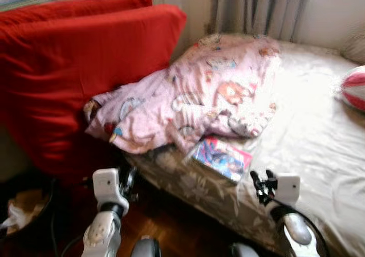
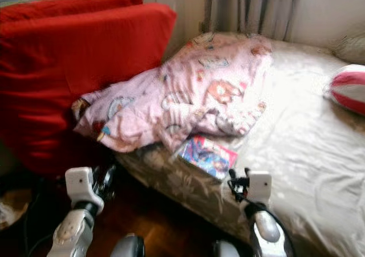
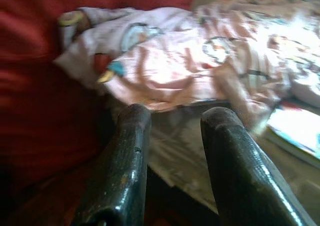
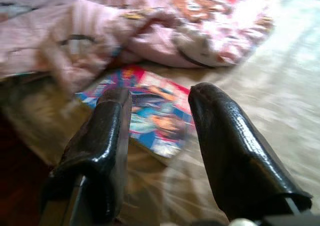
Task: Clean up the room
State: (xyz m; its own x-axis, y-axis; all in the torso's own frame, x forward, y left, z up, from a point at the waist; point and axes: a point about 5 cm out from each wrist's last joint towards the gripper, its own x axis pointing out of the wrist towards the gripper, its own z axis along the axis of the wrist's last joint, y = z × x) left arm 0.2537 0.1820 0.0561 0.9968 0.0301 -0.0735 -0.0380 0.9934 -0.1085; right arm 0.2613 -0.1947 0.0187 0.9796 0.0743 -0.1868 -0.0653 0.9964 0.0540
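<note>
Near the bed's front edge lies a colourful book, flat on the pale sheet and partly tucked under the hem of a crumpled pink patterned blanket. Just short of the book hovers the right gripper, fingers spread apart, empty, with the book lying beyond its tips. Off the bed's corner, the left gripper is likewise spread and empty, pointing at the blanket's near fold, the book off to its side. Behind the blanket leans a large red cushion. A red-and-white striped pillow rests at the bed's far right.
</note>
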